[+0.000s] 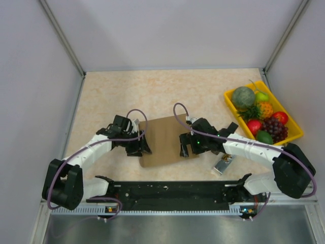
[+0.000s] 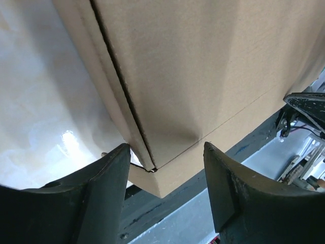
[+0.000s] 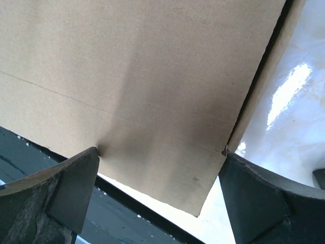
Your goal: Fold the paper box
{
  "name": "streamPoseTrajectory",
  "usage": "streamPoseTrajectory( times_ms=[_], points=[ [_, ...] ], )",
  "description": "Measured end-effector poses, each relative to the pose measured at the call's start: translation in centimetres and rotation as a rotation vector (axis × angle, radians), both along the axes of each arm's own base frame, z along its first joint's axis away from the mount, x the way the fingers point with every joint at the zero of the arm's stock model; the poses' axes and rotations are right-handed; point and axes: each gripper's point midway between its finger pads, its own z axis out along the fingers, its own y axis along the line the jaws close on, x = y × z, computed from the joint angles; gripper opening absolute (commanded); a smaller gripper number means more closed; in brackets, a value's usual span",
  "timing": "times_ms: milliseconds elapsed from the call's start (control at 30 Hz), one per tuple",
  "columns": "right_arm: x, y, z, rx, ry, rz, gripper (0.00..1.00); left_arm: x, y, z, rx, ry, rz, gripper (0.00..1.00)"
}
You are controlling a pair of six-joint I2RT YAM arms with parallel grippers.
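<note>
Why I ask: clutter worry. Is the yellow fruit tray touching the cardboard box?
No, bare tabletop separates the yellow fruit tray from the paper box.

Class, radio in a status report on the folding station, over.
Left end effector open, over paper box corner. Right end effector open, tips on box. Fruit tray well aside, nothing blocking.

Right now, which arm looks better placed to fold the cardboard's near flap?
Probably the right. The right gripper stands open across the near flap of the paper box, fingertips by its crease. The left gripper straddles only the near-left corner.
</note>
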Motion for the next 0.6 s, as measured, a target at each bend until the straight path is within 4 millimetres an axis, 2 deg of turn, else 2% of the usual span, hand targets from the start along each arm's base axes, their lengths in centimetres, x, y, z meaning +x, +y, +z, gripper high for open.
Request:
streamPoseTrajectory(
  times_ms=[233,367,600],
  points=[
    [0.6,-0.6,0.9,-0.044,-0.029,0.043,0.99,-0.8,-0.8,0.7,-0.051,0.054,-0.020,0.65],
    [1.2,-1.3,1.1,-0.054,-0.035,0.050,0.99,-1.7,-0.3,0.5,-0.022,0.101,-0.016,0.66],
    [1.2,-1.3,1.3,-0.050,-0.023,0.081,0.99,-0.7,0.7,2.0,0.033,0.024,0.038,0.64]
  ],
)
